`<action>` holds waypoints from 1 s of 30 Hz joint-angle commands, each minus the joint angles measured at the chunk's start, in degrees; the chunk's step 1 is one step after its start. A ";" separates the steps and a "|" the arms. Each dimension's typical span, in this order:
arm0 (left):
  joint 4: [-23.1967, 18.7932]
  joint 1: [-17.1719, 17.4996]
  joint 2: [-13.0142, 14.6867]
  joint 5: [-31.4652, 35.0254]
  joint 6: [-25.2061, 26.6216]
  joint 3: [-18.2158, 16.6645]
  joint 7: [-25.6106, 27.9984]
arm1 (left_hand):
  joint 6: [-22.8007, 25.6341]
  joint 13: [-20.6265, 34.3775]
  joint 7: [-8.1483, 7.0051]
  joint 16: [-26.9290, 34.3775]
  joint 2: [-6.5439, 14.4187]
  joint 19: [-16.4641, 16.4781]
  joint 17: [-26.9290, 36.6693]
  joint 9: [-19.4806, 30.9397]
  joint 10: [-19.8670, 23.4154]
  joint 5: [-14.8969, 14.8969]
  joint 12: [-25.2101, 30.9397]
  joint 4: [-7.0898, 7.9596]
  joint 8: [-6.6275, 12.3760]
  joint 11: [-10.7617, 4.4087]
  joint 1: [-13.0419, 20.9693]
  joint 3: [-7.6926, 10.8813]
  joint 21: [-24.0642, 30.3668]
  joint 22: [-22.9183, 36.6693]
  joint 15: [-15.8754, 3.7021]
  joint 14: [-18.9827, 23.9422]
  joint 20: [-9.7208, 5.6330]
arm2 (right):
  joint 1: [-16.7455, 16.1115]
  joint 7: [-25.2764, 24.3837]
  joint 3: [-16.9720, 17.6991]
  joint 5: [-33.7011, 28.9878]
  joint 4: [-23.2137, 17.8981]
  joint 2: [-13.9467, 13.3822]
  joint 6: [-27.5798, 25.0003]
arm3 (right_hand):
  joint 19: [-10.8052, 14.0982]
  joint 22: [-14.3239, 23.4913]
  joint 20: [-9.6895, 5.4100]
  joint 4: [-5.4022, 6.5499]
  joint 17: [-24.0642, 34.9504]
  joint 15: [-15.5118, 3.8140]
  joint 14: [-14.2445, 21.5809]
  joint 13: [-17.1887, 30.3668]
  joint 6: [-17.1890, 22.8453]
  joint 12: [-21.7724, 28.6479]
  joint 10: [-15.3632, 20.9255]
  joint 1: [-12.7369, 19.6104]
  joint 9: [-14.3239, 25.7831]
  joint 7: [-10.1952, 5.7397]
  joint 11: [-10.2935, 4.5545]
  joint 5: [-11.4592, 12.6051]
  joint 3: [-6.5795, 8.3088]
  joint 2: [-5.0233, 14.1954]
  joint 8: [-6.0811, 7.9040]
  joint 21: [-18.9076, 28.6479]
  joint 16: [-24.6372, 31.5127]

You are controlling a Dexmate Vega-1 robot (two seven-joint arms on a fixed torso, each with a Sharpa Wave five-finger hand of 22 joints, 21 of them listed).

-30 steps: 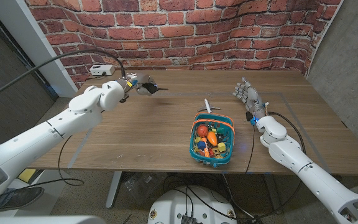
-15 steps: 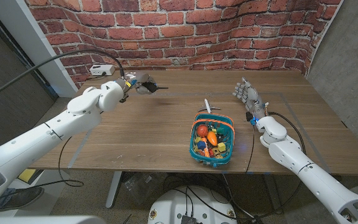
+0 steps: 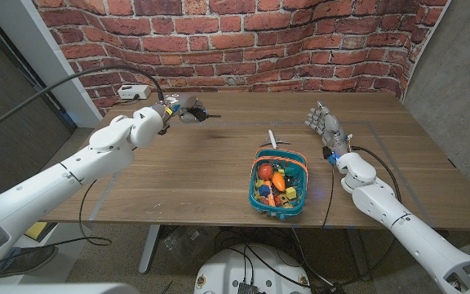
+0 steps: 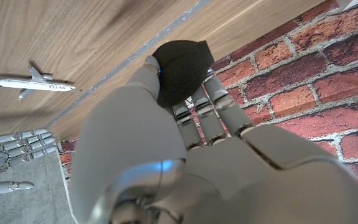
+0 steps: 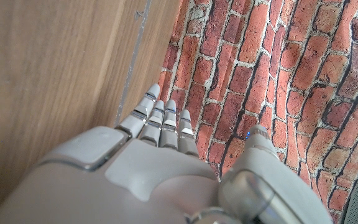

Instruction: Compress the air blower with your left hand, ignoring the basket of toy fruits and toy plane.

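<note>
The left hand (image 3: 188, 109) gripped the air blower (image 4: 180, 70) — lifted slightly higher than a second before, its bulb apparently undented. The squeeze remained undone; the right hand (image 3: 323, 124) stood open — idle.

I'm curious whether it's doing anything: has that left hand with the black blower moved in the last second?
Yes, slightly: the left hand holding the air blower has crept toward the brick wall.

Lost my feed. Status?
Left hand grips black air blower, lifted off the table. Right hand open, idle. Basket and toy plane well aside.
</note>
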 commanded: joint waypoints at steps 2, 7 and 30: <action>-0.43 0.95 -0.46 0.24 0.92 -0.42 1.97 | 2.40 0.25 0.30 0.51 0.58 1.01 0.27 0.14 2.05 -0.22 0.69 0.12 0.56 0.28 1.25 1.13 0.82 0.31 -5.35 1.84 -0.17 | -0.09 0.11 0.10 0.13 -0.20 -0.20 -0.12 | 0.74 0.21 -0.04 -0.18 0.17 0.14 0.83 0.21 0.00 -0.08 0.52 0.18 0.14 0.14 -0.12 -0.10 -0.12 0.31 -0.01 -0.06 0.03; 0.00 2.06 -0.96 -0.76 -0.38 -1.09 5.16 | 6.18 0.25 0.37 0.94 1.16 2.19 0.36 0.01 5.20 -0.37 1.18 0.21 1.26 0.04 2.44 2.64 2.06 0.46 -5.84 4.62 -0.15 | -0.09 0.23 0.23 0.34 0.05 -0.06 0.17 | 0.84 0.21 -0.09 -0.20 0.16 0.20 0.91 0.21 0.05 -0.07 0.60 0.19 0.14 0.16 -0.10 -0.10 -0.13 0.28 0.01 -0.10 0.03; -0.64 2.68 -2.35 0.17 2.77 -0.26 6.70 | 11.96 0.74 0.49 0.78 0.77 3.40 0.56 -0.51 9.04 -0.80 1.06 0.70 1.22 0.26 3.51 5.15 4.60 0.55 -5.90 8.18 -0.87 | -0.61 0.77 0.47 0.70 -0.13 -0.53 0.31 | 1.01 0.23 -0.14 -0.15 0.18 0.12 1.08 0.21 0.30 -0.07 0.75 0.08 0.14 0.25 -0.09 -0.11 -0.18 0.28 0.09 -0.37 0.02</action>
